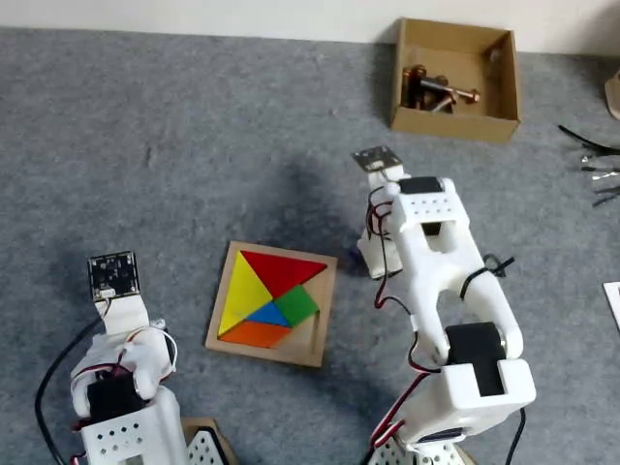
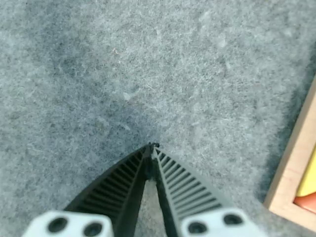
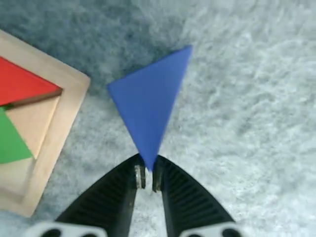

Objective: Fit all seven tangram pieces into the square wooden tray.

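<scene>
Wooden square tray (image 1: 317, 334) is seen lying flat near the middle of the grey tabletop (image 1: 145, 145), between the 2 arms. 5 coloured pieces are seated in it: a red triangle (image 1: 281, 271), a yellow triangle (image 1: 242, 289), a green piece (image 1: 297, 305), a small blue piece (image 1: 267, 315) and an orange piece (image 1: 257, 334). Bare wood is left exposed along the tray side nearest the right arm.

Just beside that side, on the tabletop, a larger blue triangle (image 3: 150, 106) is recorded apart from the tray rim. 1 corner of it is gripped between the fingertips of the right pincer (image 3: 147, 173), which is clenched on that corner.

The left pincer (image 2: 150, 146) is clenched on nothing, its fingertips meeting over bare tabletop, with a tray corner close by on one side.

Well apart, at the far edge of the tabletop, a cardboard box (image 1: 504, 92) holding copper-coloured metal parts (image 1: 434, 89) is noted. Dark cables (image 1: 593, 160) are observed beyond it, at the high view's right edge.
</scene>
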Controlling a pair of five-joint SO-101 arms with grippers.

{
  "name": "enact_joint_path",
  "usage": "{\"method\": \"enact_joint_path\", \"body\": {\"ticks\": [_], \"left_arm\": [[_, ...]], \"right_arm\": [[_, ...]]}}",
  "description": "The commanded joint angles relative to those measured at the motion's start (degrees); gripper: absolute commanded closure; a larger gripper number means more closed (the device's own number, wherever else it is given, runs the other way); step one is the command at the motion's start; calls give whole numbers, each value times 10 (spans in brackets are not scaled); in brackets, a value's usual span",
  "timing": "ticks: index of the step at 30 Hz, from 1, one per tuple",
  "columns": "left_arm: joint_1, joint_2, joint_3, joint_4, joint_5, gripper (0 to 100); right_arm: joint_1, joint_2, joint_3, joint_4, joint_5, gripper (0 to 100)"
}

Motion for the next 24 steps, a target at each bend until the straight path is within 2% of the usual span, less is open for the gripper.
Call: {"method": "enact_joint_path", "body": {"ticks": [1,11,17,24], "left_arm": [[-7,-3,11,2,6,995],[-7,-3,11,2,6,995],[-7,-3,11,2,6,995],[-7,-3,11,2,6,995]], "right_arm": [[8,-37,-46,19,-3,994],[9,-46,-57,61,-2,994],[4,-159,-65,95,-2,994],[-22,-222,-29,73,-2,989]]}}
